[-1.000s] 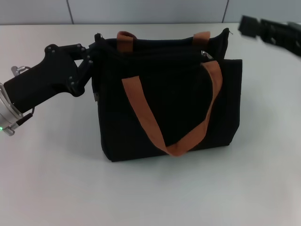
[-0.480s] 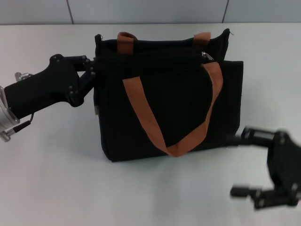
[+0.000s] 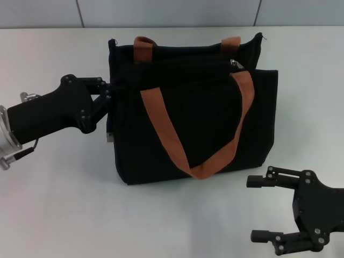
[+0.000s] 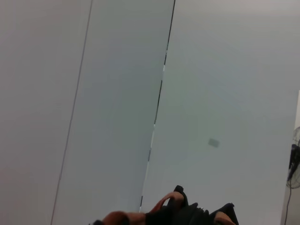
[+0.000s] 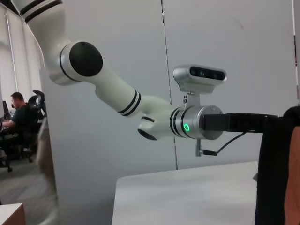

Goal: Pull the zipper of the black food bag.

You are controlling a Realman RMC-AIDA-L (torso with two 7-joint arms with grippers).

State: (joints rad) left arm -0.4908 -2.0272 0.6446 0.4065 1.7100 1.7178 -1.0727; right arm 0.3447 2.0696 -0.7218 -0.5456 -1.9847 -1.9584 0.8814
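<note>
The black food bag (image 3: 191, 115) stands upright mid-counter (image 3: 54, 215), front panel toward us, orange-brown strap handles (image 3: 177, 145) draped down the front. We judge it soft fabric, light and floppy: it will buckle or slide if the slider is tugged without a brace. The zipper (image 3: 236, 64) pull shows as a small silver glint at the top edge's right end, next to the right strap root. It is thin metal, likely slick, so it should be pinched flat across the tab and drawn along the track toward the left end.

Our left pincer (image 3: 106, 94) is pressed against the bag's upper left side seam; its tips are lost against the black cloth, but it is most likely clamped on the fabric. It looks placed to anchor the bag. Our right pincer (image 3: 258, 208) hovers low at the near right, just off the bag's lower right corner, jaws spread wide and holding nothing, well apart from the pull.

Versus a second ago: the right arm was far back at the right edge, and now it has swung in front near the bag. The left arm sits slightly lower and the bag's top left edge looks straighter. The bag has not shifted on the counter.
</note>
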